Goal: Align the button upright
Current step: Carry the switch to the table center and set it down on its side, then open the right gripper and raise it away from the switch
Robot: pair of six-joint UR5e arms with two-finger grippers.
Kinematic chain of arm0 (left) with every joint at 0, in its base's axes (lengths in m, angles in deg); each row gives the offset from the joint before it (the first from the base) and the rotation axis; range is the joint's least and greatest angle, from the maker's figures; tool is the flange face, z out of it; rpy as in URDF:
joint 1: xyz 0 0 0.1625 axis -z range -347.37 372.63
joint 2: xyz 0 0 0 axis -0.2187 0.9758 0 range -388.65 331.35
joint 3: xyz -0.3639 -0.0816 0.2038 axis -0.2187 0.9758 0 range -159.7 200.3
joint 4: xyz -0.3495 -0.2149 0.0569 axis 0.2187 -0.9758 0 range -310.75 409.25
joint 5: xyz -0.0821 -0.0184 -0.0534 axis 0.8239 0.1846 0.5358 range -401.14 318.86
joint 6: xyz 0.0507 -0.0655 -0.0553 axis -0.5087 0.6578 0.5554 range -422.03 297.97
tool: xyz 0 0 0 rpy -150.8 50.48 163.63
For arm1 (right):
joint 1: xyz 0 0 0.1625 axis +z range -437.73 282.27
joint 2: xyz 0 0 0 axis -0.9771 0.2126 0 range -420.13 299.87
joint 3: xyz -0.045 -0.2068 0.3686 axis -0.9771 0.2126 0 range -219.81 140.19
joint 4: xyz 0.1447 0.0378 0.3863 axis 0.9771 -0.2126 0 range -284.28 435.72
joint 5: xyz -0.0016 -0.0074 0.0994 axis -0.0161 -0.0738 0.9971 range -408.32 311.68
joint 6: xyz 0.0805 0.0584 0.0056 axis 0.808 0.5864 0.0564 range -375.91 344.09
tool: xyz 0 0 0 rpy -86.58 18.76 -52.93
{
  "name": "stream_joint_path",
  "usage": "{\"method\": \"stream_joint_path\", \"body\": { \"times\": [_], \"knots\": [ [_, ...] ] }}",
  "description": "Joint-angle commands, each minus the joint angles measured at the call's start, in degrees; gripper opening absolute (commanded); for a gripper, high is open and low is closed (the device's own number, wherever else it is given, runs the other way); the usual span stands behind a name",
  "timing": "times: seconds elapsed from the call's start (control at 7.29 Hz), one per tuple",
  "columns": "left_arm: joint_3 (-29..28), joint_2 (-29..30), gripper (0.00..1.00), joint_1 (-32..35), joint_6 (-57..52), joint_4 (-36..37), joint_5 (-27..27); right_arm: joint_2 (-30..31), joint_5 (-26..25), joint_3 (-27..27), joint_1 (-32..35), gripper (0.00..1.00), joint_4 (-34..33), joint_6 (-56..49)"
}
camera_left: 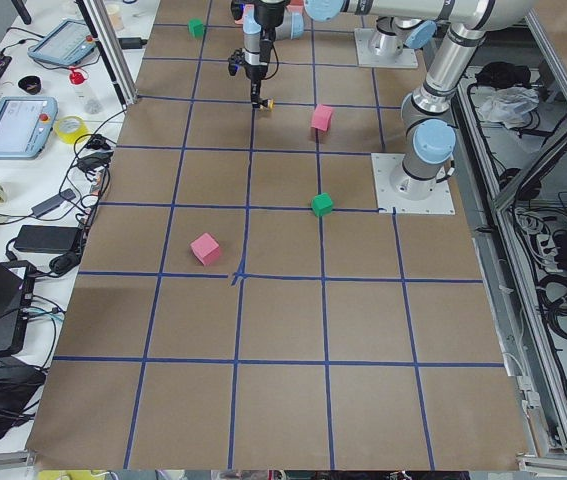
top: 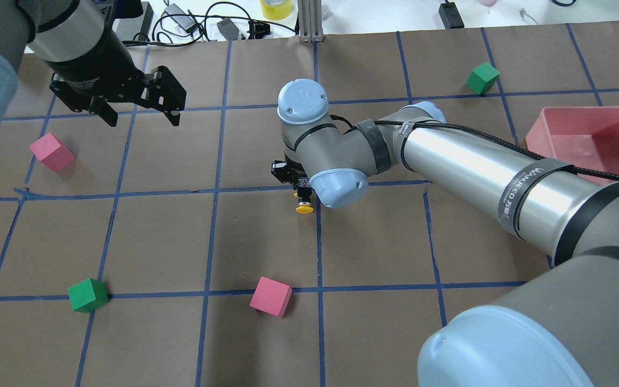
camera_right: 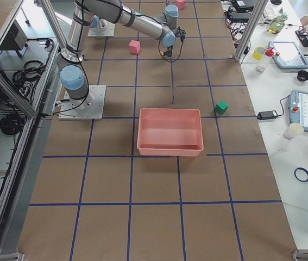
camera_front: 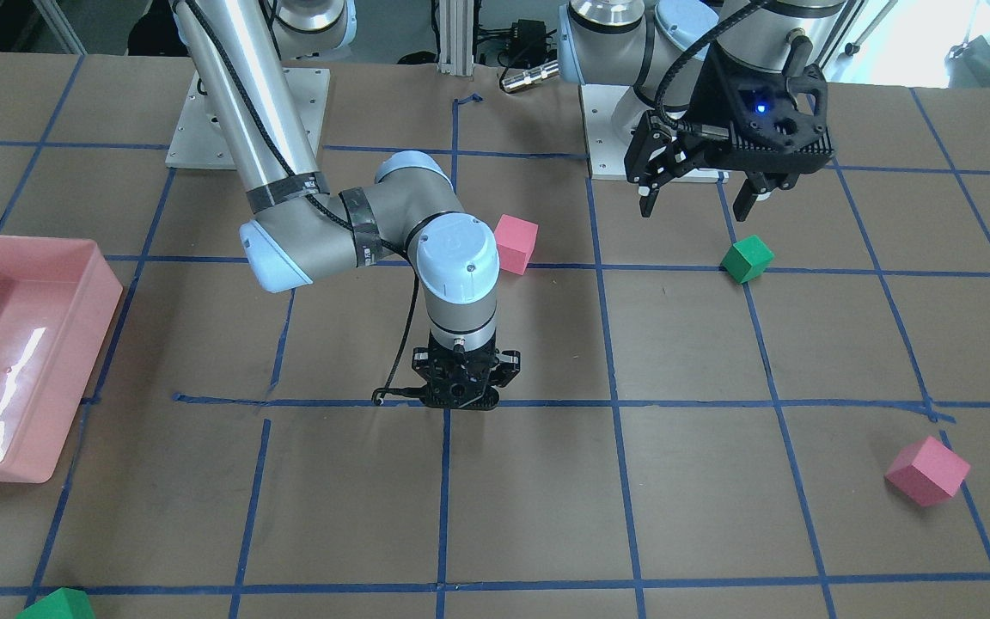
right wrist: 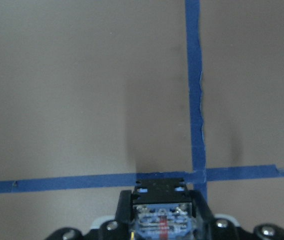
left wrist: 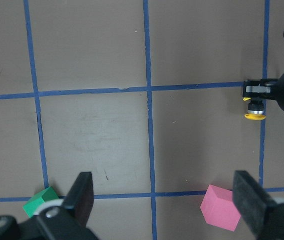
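Note:
The button (top: 303,204) is gripped by my right gripper (top: 294,180) near the table's middle, over a crossing of blue tape lines. Its yellow cap pokes out past the fingertips. Its whitish contact block (right wrist: 162,220) faces the right wrist camera, between the fingers. The button also shows in the left wrist view (left wrist: 255,111) and, tiny, in the exterior left view (camera_left: 263,101). In the front-facing view the right gripper (camera_front: 459,402) hides it. My left gripper (top: 140,114) is open and empty, raised above the table far to the left; it also shows in the front-facing view (camera_front: 701,202).
Two pink cubes (top: 52,152) (top: 271,296) and two green cubes (top: 88,295) (top: 482,78) lie scattered on the brown paper. A pink bin (top: 594,134) stands at the right. The right arm's forearm stretches low across the table's right half.

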Motion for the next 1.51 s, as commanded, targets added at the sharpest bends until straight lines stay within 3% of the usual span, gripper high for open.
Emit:
{"method": "stream_joint_path", "body": {
  "times": [0.0,0.14,0.27,0.55,1.37],
  "knots": [
    [0.0,0.0,1.0,0.0,0.0,0.0,-0.1,0.1,0.4,-0.3,0.0,0.73,0.1,-0.2],
    [0.0,0.0,1.0,0.0,0.0,0.0,-0.1,0.4,0.5,-0.3,0.0,0.91,0.0,-0.2],
    [0.0,0.0,1.0,0.0,0.0,0.0,-0.1,1.8,0.5,-0.3,-0.1,1.0,0.1,-0.2],
    [0.0,0.0,1.0,0.0,0.0,0.0,-0.2,6.6,0.4,1.4,-0.6,1.0,1.1,-3.8],
    [-0.5,0.8,1.0,0.4,0.2,1.8,-0.1,25.9,-0.3,4.3,-12.6,1.0,32.4,-23.4]
  ]
}}
